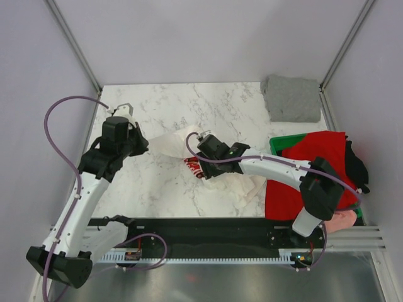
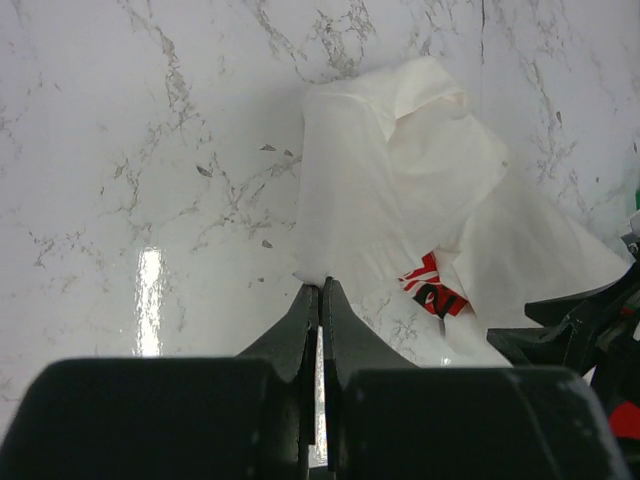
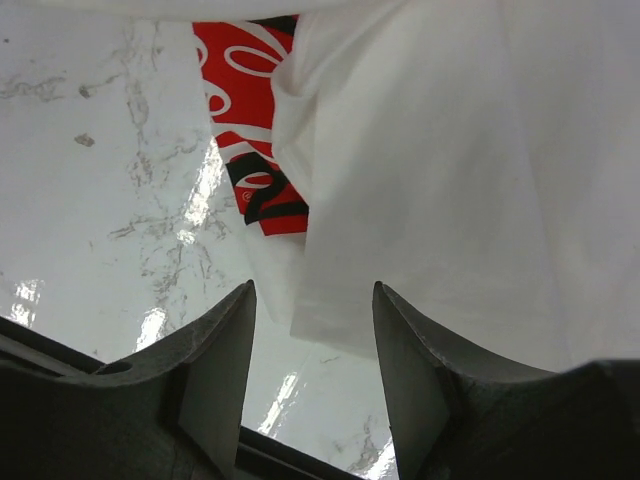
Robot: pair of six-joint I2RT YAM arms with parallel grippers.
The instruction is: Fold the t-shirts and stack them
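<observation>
The large white cotton t-shirt with the red script panel (image 2: 400, 190) lies crumpled in the middle of the white marble desk (image 1: 157, 107). The left jaws are together, seemingly pinching its hem, though their tips hide the contact. The right jaws stand apart just over its near edge. I'd have the right take a matching hem corner, then draw both outward until the cloth lies flat.

The white shirt (image 3: 460, 150) folds over, hiding part of its red panel (image 3: 240, 95).

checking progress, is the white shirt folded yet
Not folded. The white shirt lies crumpled on the table, edges uneven, its red panel partly covered.
</observation>
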